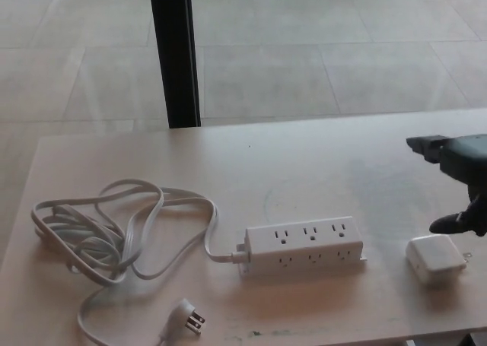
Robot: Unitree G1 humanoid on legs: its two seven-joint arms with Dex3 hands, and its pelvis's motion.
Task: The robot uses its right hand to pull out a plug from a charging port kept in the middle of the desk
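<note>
A white power strip (pixel 303 245) lies in the middle of the light wooden desk (pixel 304 171), all its sockets bare. Its white cord (pixel 114 232) coils at the left and ends in a loose plug (pixel 186 315) near the front edge. A white charger block (pixel 434 258) with metal prongs lies on the desk to the right of the strip. My right hand (pixel 460 179) hovers above and just behind that block at the right edge, fingers apart, holding nothing. My left hand does not show.
A black vertical post (pixel 175 53) stands behind the desk's far edge. Beyond it lies a grey tiled floor (pixel 319 49). The desk's front edge runs along the bottom of the picture.
</note>
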